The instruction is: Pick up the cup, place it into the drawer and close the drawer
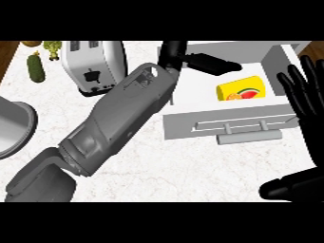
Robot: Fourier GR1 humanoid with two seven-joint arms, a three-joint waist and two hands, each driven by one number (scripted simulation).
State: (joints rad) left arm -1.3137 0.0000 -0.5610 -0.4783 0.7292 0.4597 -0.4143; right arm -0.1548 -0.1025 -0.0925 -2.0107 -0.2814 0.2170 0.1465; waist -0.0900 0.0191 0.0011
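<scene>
Hovering left robot hand point(201, 60) over the open drawer point(227, 127), upper centre; can't tell its fingers. Cup point(242, 88) lies inside, apparently released. I'd withdraw clear, then push the front; right robot hand point(317, 102) rests open at right.

Toaster point(92, 64), cucumber point(35, 68), grapes point(51, 49), grey pot point(2, 126), marble counter point(192, 171)

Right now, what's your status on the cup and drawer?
Left hand over open drawer, fingers straight. Right hand open at right edge. Cup lying inside the drawer. Left hand still blocking closure.
</scene>
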